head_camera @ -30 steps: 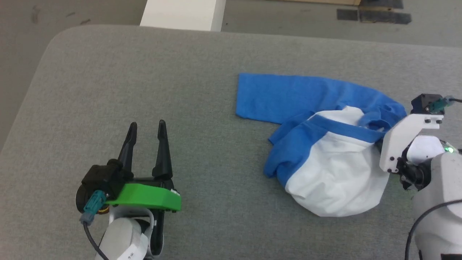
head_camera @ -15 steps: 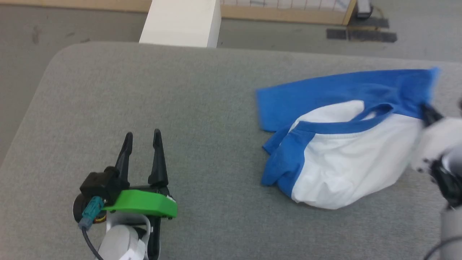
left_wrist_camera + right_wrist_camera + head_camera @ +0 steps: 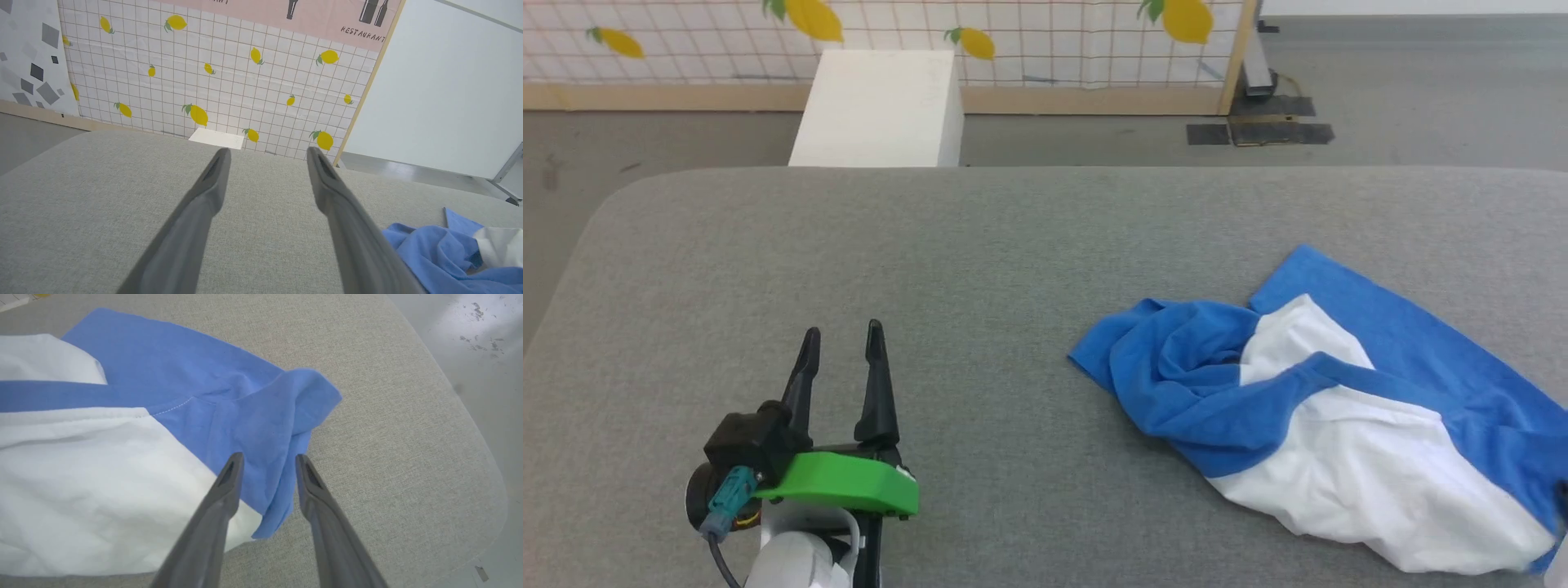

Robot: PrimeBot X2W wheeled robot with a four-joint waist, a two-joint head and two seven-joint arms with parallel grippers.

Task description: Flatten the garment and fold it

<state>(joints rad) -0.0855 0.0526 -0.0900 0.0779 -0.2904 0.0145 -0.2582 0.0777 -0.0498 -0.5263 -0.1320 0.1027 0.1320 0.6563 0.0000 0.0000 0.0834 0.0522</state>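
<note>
The garment (image 3: 1339, 457) lies crumpled on the right part of the grey table (image 3: 980, 261), its white body toward the front and its blue sleeves bunched at its left and spread along its far right. My left gripper (image 3: 843, 331) rests open at the lower left, well apart from the cloth, with bare table between its fingers (image 3: 212, 179). The garment (image 3: 441, 253) shows at the lower right of the left wrist view. My right gripper (image 3: 269, 457) is open just over a folded blue sleeve edge of the garment (image 3: 253, 416), holding nothing.
The table's rounded right edge (image 3: 474, 441) runs close to my right gripper, with floor beyond. A white box (image 3: 874, 106) stands behind the table's far edge, in front of a lemon-print wall panel (image 3: 1054, 41). Bare table stretches between my left gripper and the cloth.
The head camera has tilted up, showing the wall. The right gripper, which was pulling the garment rightward, has let go and left the head view. The garment has dropped into a new heap.
</note>
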